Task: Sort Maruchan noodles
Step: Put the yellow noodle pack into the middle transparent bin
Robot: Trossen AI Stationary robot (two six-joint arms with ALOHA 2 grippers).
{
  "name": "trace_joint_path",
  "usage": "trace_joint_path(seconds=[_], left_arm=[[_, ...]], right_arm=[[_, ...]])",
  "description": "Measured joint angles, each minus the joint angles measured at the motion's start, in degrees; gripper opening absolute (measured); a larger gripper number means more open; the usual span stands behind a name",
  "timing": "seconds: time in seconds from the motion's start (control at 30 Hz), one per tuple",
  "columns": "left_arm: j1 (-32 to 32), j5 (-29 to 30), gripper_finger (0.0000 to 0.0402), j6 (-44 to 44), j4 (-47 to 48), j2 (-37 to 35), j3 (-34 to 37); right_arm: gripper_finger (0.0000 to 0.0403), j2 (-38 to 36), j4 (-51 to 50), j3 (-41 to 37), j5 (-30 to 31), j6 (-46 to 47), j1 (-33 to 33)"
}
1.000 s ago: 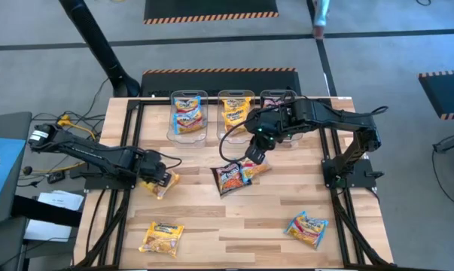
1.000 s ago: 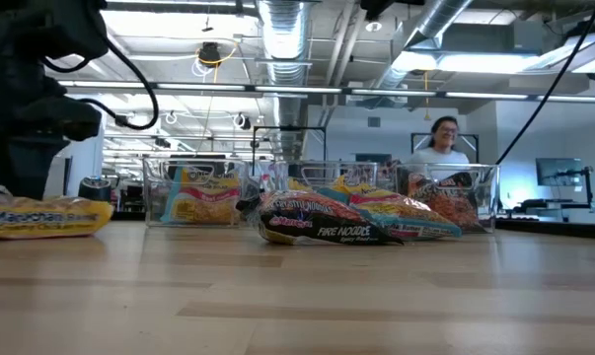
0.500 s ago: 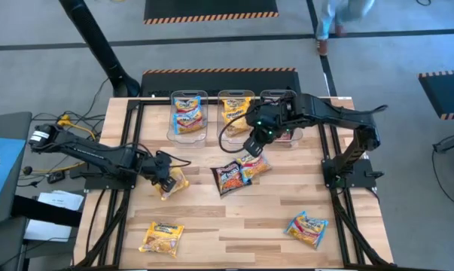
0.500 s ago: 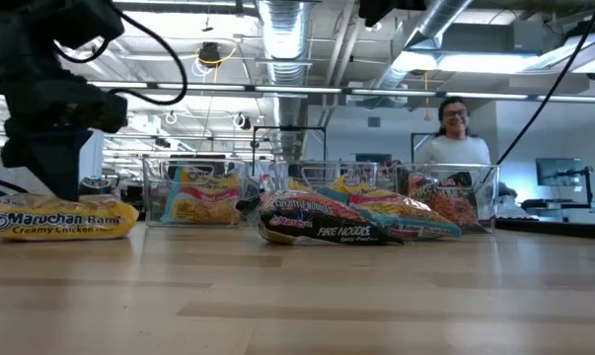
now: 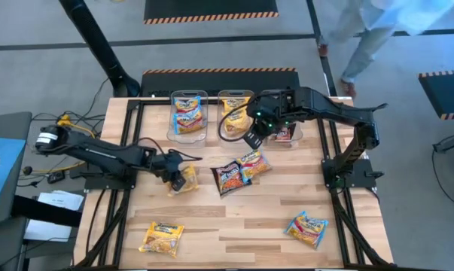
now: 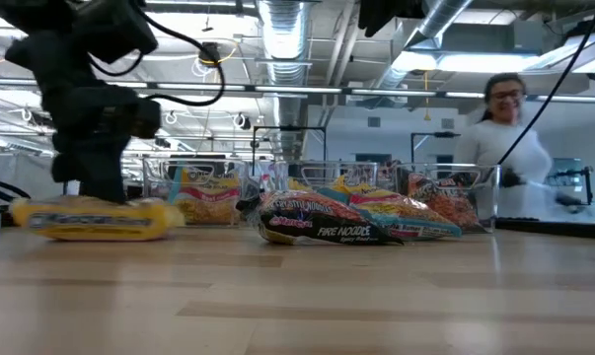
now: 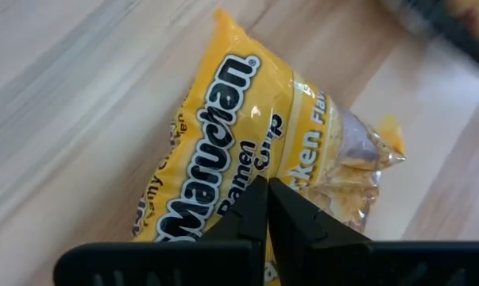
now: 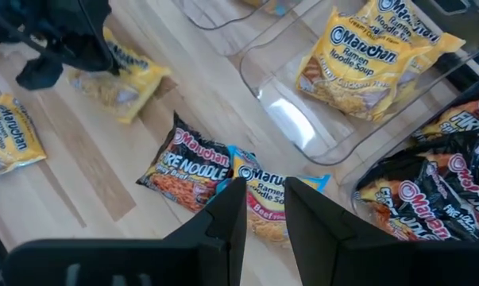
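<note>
My left gripper [image 7: 268,187] is shut, its tips down on a yellow Maruchan packet [image 5: 185,178] that lies flat on the table left of centre, also in the low view [image 6: 95,219]. My right gripper [image 8: 265,199] hangs open, high above the table near the bins, with nothing between its fingers. Below it a dark maroon packet [image 5: 228,178] and a blue-pink packet [image 5: 254,165] lie side by side, touching. A second yellow packet [image 5: 162,237] lies near left and a second blue-pink one [image 5: 307,229] near right. My left gripper presses its shut fingertips [image 7: 255,208] onto the printed top face [image 7: 223,127] of the yellow packet, about mid-length. The fingers slant down from the table's left. The packet stays flat on the wood; whether any wrapper is caught between the tips I cannot tell.
Three clear bins stand at the far edge: the left bin [image 5: 189,132] holds two blue-pink packets, the middle one [image 5: 234,128] two yellow packets, the right one [image 5: 290,138] dark packets. A person walks in the room beyond the table [image 6: 499,138].
My left gripper has gone toward the table's right and rolled at the wrist. The yellow packet under it has slid along the wood toward the centre and turned about. My right gripper has drifted toward the far edge, over the bins.
</note>
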State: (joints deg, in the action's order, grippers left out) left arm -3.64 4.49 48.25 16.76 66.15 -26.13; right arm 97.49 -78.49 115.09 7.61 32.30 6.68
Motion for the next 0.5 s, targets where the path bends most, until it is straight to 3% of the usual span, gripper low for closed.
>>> trace_joint_path(seconds=[0.23,0.5], left_arm=[[2.34,-1.17,0.0000,-1.06,-8.79,8.02,-2.17],[3.69,-4.06,0.0000,-5.57,-8.82,14.30,-7.79]], right_arm=[[0.0113,0.00,0.04,0.00,-0.04,-1.27,1.02],[0.0113,0.00,-0.12,0.00,-0.28,-1.26,0.82]])
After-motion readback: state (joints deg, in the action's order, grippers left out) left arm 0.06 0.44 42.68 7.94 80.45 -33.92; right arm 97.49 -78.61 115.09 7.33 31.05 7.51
